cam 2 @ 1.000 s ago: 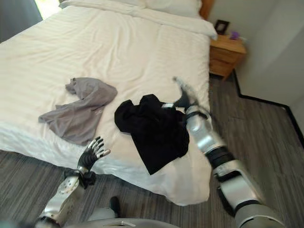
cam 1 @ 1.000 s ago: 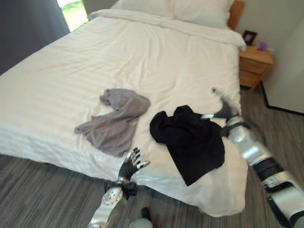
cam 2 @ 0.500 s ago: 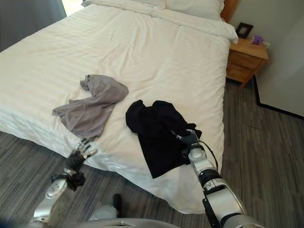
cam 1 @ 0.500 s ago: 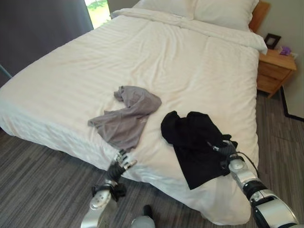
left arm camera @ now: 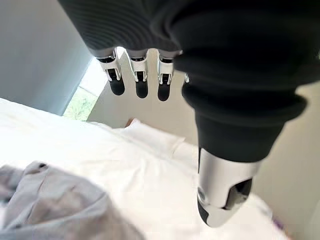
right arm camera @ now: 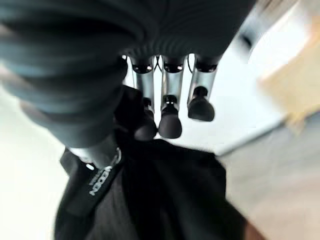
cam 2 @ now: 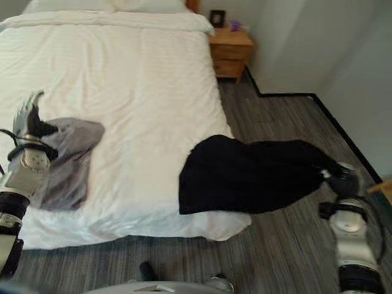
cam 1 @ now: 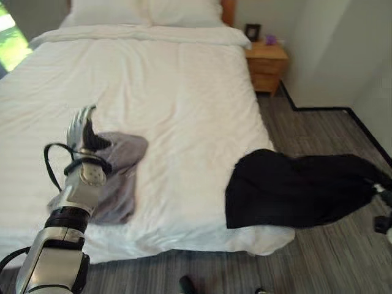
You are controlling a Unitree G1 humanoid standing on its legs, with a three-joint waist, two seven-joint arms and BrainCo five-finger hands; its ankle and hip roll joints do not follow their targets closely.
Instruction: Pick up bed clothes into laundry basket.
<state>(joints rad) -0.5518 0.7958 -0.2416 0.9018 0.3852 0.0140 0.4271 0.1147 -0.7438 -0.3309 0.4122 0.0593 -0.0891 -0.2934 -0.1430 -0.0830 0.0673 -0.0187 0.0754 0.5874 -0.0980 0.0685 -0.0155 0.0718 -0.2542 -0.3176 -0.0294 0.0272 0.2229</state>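
A black garment [cam 1: 294, 190] hangs stretched from the bed's near right corner out over the floor. My right hand [cam 2: 343, 180] is shut on its far end, and the right wrist view shows the black cloth [right arm camera: 165, 200] pinched between thumb and curled fingers. A grey garment [cam 1: 119, 184] lies crumpled on the white bed [cam 1: 184, 92] near its front edge. My left hand [cam 1: 82, 131] is raised just above the grey garment [left arm camera: 45, 210], open, fingers straight, holding nothing.
Pillows [cam 1: 147, 11] lie at the head of the bed. A wooden nightstand [cam 1: 266, 61] with a small frame stands by the far right corner. Grey plank floor [cam 1: 318, 128] runs along the bed's right side to the white wall.
The camera has swung right. My right hand has dragged the black garment off the bed's corner, out over the floor. My left hand has risen from below the bed edge to above the grey garment.
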